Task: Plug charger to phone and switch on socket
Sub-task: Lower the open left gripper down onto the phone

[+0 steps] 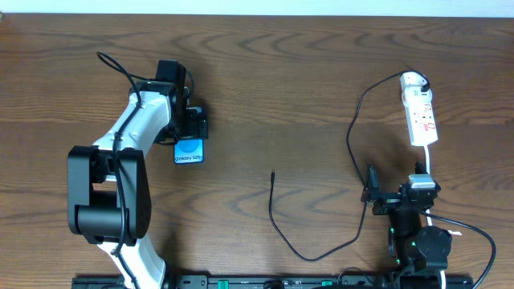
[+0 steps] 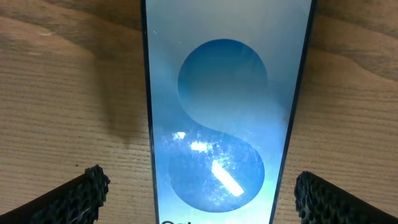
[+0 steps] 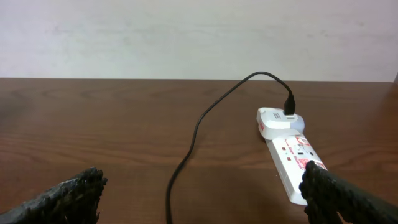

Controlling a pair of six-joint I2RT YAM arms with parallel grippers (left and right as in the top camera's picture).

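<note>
The phone (image 1: 189, 151) lies flat on the table at the left, light blue screen up with a round blue shape; it fills the left wrist view (image 2: 227, 118). My left gripper (image 1: 191, 127) hovers over its far half, open, its fingers (image 2: 199, 199) either side of the phone without touching. The black charger cable (image 1: 353, 152) runs from a white adapter in the power strip (image 1: 419, 108) down to a loose plug tip (image 1: 273, 172) mid-table. My right gripper (image 1: 371, 194) is open and empty, near the cable (image 3: 186, 155) and the strip (image 3: 292, 158).
The strip's white cord (image 1: 430, 164) runs back toward the right arm's base. The table's far edge meets a pale wall (image 3: 186, 37). The left arm's body (image 1: 120, 177) covers the table's left front.
</note>
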